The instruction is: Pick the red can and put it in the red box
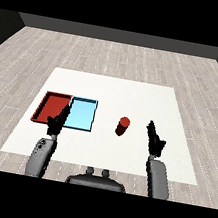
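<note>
The task looks barely begun. The red can [122,126] stands upright on the white bench [133,95], in its middle part nearer the front edge, and nothing touches it. The right hand [155,138] hovers near the can on the side toward the bench's right edge, fingers straight and apart, holding nothing. The left hand [56,122] hangs over the front edge of the red box [51,108], fingers likewise straight and carrying nothing. The red box lies toward the bench's left edge, with the light blue box [81,114] touching it on the side nearer the can. Grasping, lifting, carrying across the blue box and setting down in the red one all remain. No brand, label or writing can be read on anything.
</note>
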You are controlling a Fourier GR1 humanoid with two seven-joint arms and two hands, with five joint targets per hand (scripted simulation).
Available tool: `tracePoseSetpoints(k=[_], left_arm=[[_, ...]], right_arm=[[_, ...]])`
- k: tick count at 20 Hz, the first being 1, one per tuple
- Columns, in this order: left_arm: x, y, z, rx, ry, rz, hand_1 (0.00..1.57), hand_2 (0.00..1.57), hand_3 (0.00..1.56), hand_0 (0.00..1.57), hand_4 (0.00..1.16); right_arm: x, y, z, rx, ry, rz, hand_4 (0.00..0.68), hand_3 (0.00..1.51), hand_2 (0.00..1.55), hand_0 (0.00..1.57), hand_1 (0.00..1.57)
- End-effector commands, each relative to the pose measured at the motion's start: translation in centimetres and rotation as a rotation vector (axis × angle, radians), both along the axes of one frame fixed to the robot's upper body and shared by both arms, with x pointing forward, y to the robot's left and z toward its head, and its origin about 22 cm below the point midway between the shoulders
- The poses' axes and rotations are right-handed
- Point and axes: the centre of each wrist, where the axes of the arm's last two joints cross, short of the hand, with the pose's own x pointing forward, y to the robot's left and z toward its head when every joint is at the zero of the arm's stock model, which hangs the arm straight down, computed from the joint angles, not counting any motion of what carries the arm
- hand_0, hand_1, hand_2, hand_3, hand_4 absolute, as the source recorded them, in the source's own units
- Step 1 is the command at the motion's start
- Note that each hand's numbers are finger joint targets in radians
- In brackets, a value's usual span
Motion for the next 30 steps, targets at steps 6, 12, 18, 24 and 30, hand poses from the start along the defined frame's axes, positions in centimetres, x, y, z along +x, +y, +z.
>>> tracePoseSetpoints(k=[6,12,18,24,30], left_arm=[[-1.3,0.1,-0.3,0.012,-0.048,0.050,0.00,0.00,0.00,0.00,0.00],[-1.1,1.1,1.0,-0.072,-0.439,0.045,0.00,0.00,0.00,0.00,0.00],[0.3,1.3,1.1,-0.088,-0.440,0.043,0.00,0.00,0.00,0.00,0.00],[-1.0,1.9,-0.7,-0.086,-0.438,0.029,0.00,0.00,0.00,0.00,0.00],[-0.3,-1.0,0.0,-0.077,-0.421,0.044,0.00,0.00,0.00,0.00,0.00]], right_arm=[[2.3,1.4,0.9,0.003,0.033,0.004,0.000,0.00,0.00,0.00,0.00],[0.5,-0.9,-0.6,0.188,-0.256,0.127,0.000,0.00,0.00,0.00,0.00],[0.5,0.2,-1.4,0.140,-0.256,0.132,0.000,0.00,0.00,0.00,0.00],[0.9,-0.8,-0.6,0.140,-0.270,0.117,0.000,0.00,0.00,0.00,0.00],[1.3,-1.6,-1.0,0.193,-0.244,0.092,0.000,0.00,0.00,0.00,0.00]])
